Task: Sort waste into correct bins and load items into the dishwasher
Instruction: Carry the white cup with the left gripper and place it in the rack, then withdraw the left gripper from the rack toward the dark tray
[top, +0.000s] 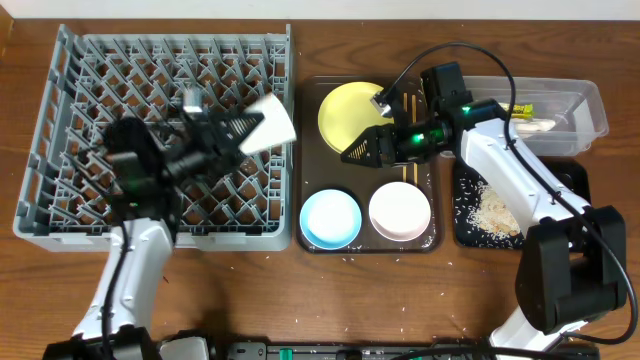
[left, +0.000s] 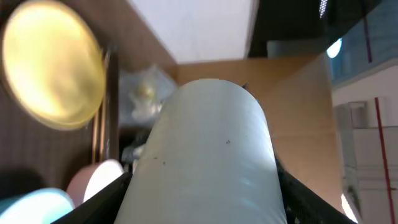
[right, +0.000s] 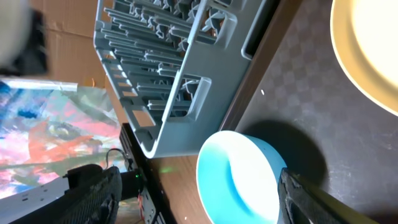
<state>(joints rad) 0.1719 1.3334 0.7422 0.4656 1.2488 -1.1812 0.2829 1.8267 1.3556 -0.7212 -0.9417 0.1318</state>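
Observation:
My left gripper (top: 240, 128) is shut on the small white cup (top: 270, 122) and holds it on its side above the right part of the grey dish rack (top: 60, 120); the cup fills the left wrist view (left: 208, 155). My right gripper (top: 362, 150) is open and empty above the brown tray, between the yellow plate (top: 345, 112) and the light blue bowl (top: 330, 218). The blue bowl lies between the fingers in the right wrist view (right: 239, 177). The white bowl (top: 400, 210) sits beside it. The clear tub (top: 585, 105) holds the wrapper (top: 520, 110) and white paper (top: 535, 126). Rice scraps (top: 495, 212) lie in the black tray (top: 575, 175).
The brown serving tray (top: 312, 160) stands between the rack and the bins. A few rice grains lie on the wooden table (top: 400, 300) in front of it. The rack's edge shows in the right wrist view (right: 186, 93).

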